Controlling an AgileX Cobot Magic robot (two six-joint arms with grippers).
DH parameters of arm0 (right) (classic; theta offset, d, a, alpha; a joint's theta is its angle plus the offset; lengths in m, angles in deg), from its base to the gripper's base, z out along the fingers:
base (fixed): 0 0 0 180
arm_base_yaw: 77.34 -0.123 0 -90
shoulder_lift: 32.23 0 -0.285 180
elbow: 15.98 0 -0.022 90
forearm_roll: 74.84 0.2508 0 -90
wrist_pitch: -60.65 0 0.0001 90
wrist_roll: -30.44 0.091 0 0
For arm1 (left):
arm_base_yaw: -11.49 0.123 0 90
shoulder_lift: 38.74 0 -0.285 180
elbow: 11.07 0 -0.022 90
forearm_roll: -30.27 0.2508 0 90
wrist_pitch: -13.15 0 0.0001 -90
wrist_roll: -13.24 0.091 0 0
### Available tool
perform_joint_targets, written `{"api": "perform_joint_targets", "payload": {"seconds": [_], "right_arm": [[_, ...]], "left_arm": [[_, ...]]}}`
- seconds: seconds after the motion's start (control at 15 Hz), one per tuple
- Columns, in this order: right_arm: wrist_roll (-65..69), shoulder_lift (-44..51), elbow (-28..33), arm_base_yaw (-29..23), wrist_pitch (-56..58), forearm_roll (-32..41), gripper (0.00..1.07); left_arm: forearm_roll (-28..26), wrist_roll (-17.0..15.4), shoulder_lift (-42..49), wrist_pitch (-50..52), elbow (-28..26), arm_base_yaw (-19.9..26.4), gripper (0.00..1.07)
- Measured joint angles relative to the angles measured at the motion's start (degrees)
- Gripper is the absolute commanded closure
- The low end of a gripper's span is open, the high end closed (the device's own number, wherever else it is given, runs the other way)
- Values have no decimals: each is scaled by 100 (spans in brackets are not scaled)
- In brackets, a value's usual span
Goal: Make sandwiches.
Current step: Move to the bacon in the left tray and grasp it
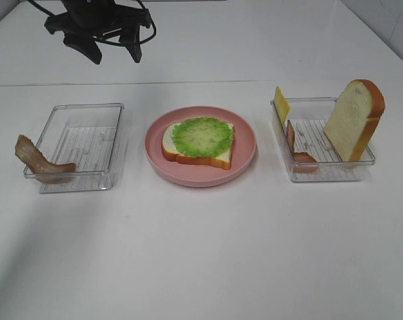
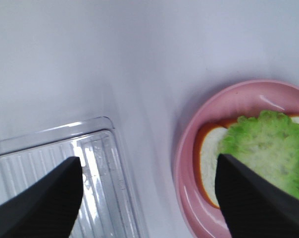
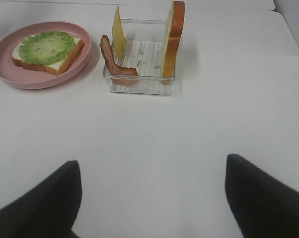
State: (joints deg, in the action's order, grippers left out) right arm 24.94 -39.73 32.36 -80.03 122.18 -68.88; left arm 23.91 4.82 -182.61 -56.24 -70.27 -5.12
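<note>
On the pink plate (image 1: 245, 150) lies a bread slice (image 1: 218, 155) topped with a green lettuce leaf (image 1: 201, 135); both also show in the left wrist view, bread (image 2: 207, 158) and lettuce (image 2: 268, 148). A bacon strip (image 1: 36, 160) hangs over the left tray's front corner. The right tray (image 1: 325, 172) holds an upright bread slice (image 1: 353, 120), a yellow cheese slice (image 1: 281, 105) and another bacon strip (image 1: 296, 150). My left gripper (image 1: 116, 57) hovers high, open and empty, over the gap between left tray and plate. My right gripper (image 3: 149, 198) is open and empty, well in front of the right tray (image 3: 139, 84).
The clear left tray (image 1: 78, 150) has nothing inside it apart from the bacon on its rim. The white table stretches wide in front of the trays and plate. A wall edge runs behind the table.
</note>
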Motion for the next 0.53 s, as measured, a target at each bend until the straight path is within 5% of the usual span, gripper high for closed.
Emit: {"api": "perform_joint_targets", "payload": {"seconds": [0.2, 0.53], "right_arm": [[0, 0, 0, 0, 0, 0, 31], [0, 0, 0, 0, 0, 0, 31]], "left_arm": [[338, -23, 350, -6, 195, 0, 35], [945, -40, 1358, -11, 1473, 29, 35]]}}
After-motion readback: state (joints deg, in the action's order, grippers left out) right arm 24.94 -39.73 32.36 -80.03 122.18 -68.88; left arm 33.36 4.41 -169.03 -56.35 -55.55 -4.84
